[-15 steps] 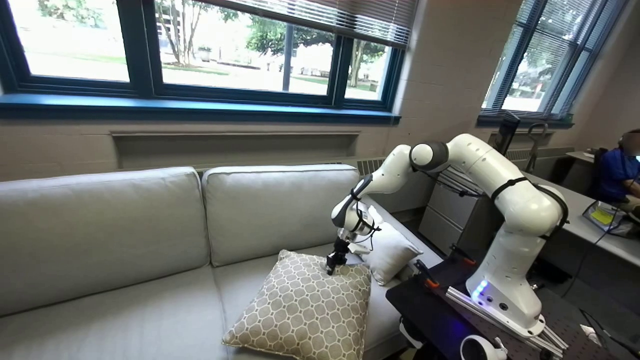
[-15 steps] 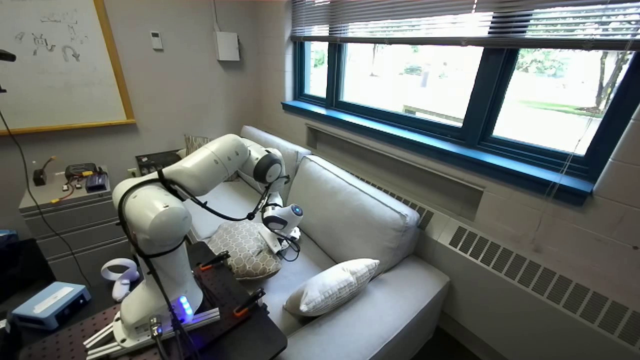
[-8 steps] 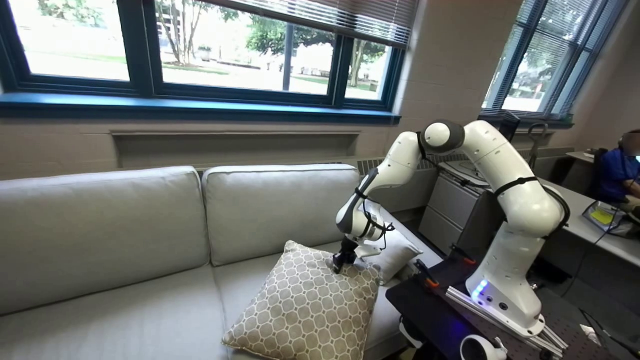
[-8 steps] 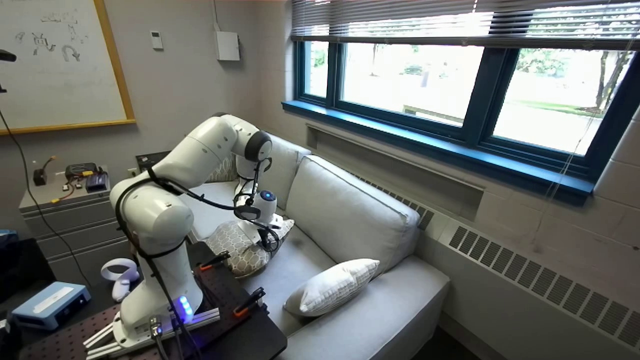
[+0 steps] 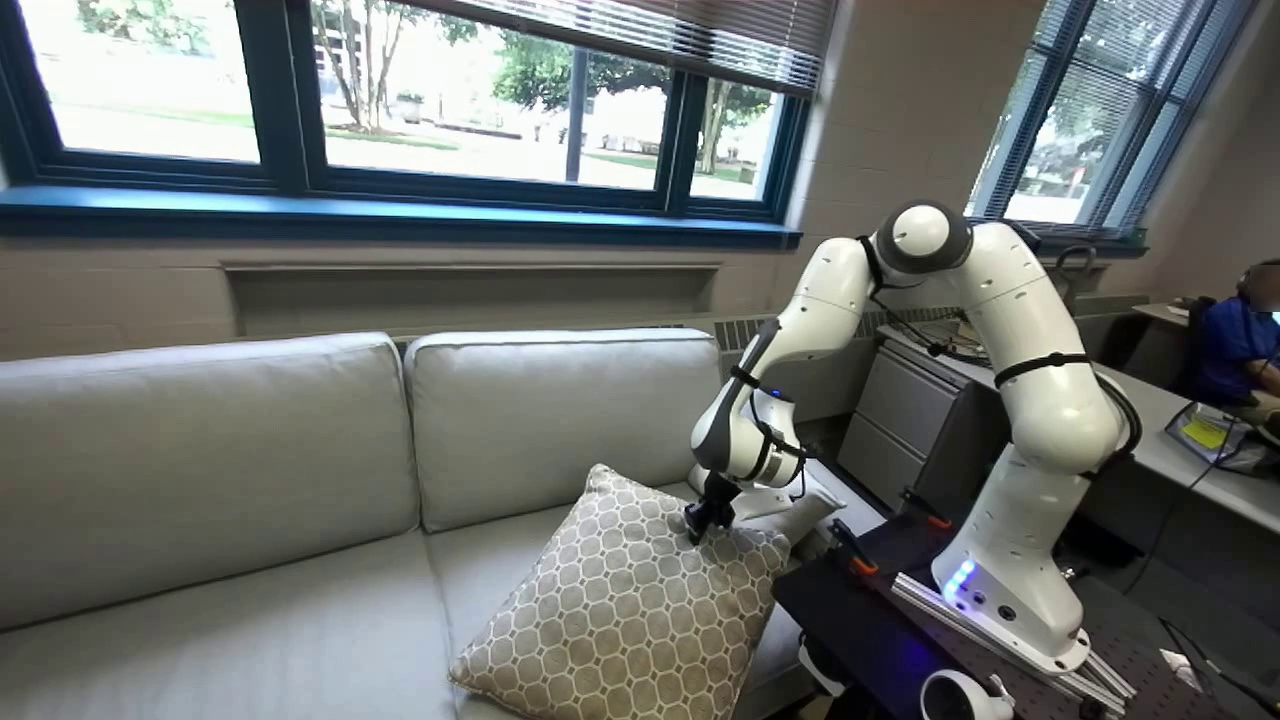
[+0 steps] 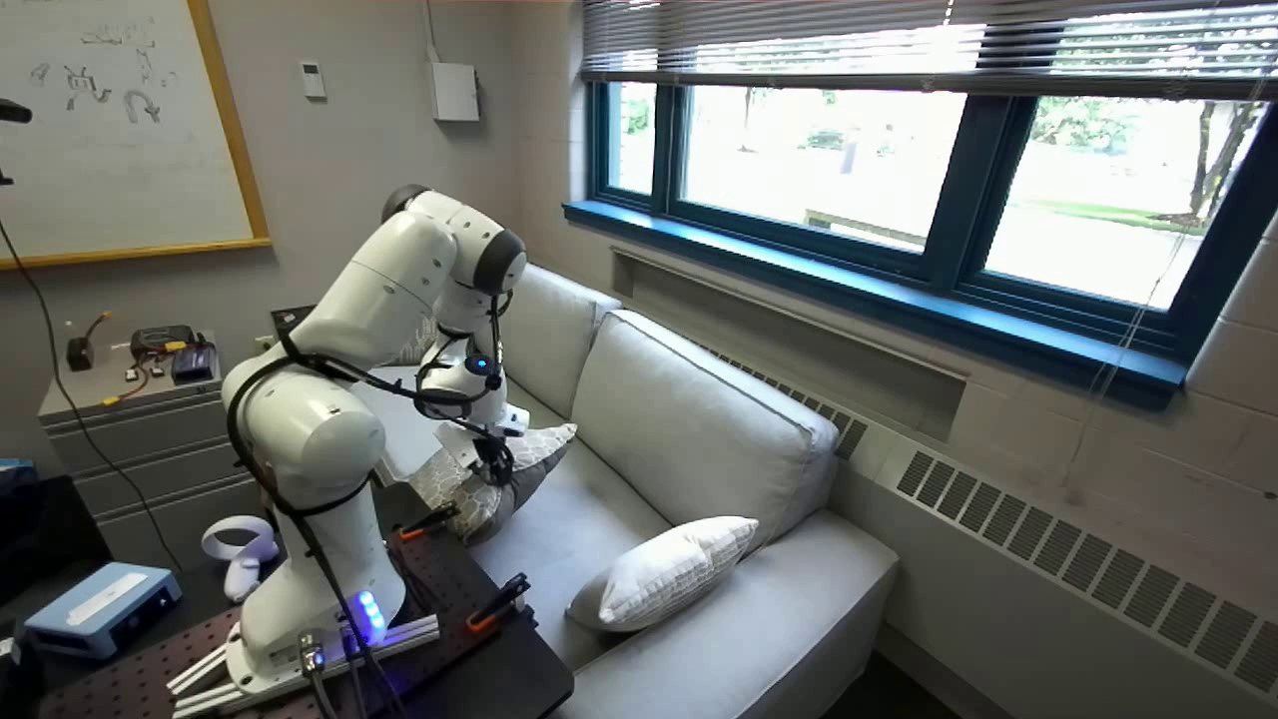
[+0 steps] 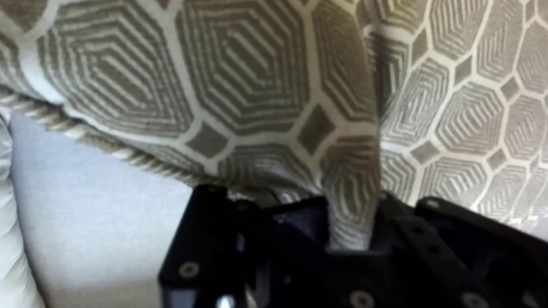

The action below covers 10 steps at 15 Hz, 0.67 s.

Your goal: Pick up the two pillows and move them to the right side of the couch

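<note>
Now one edge of the tan cushion (image 5: 620, 610) is tilting up

Take the window (image 5: 490, 110) as twelve o'clock in an exterior view and go from the left. At eight o'clock the long seat of the couch (image 5: 210, 620) is as it was a second ago. The tan cushion lies at six, before the right-hand back cushion (image 5: 565, 420). Its near-left corner has hardly stirred, while its far corner has risen toward one o'clock and its right corner has swung toward three. In both exterior views the cushion sits tilted, its low side apparently resting on the seat.

At one o'clock from the cushion's middle is the gripper (image 5: 697, 528), its jaws pinching a fold of the cushion; in the wrist view the cloth runs down between them. Gripper and cloth have shifted together, so the hold seems good, though so thin a fold could slip.

Farther right, at two o'clock from the cushion, leans the white pillow (image 6: 664, 577), half hidden there by the arm (image 5: 1060, 420) but plain to see in an exterior view, beside the armrest (image 6: 779, 614) and unmoved. Taking that end as the couch's right side, the white pillow's share of the job looks done and the tan cushion is what remains. Lifting seems to come first: the gap to the white pillow has not clearly shrunk, so a sideways carry probably remains.
</note>
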Motion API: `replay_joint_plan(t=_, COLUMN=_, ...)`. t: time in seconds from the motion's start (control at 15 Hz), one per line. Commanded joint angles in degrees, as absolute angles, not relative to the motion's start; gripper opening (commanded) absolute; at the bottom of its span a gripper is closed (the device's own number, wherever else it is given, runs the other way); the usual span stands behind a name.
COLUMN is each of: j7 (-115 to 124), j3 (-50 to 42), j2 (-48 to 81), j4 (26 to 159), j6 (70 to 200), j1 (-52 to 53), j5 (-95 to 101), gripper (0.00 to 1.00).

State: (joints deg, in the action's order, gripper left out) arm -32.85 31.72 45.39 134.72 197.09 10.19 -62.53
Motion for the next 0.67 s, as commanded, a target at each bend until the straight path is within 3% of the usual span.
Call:
replay_joint_plan(t=0.0, j7=-28.9, j3=33.1, j2=36.5, j4=140.3, j6=198.3, j1=11.7, j5=-65.7, gripper=0.04)
replay_joint_plan(t=0.6, j7=-31.8, j3=28.9, j2=28.6, j4=137.6, j6=197.9, j1=11.1, j5=-64.1, gripper=0.04)
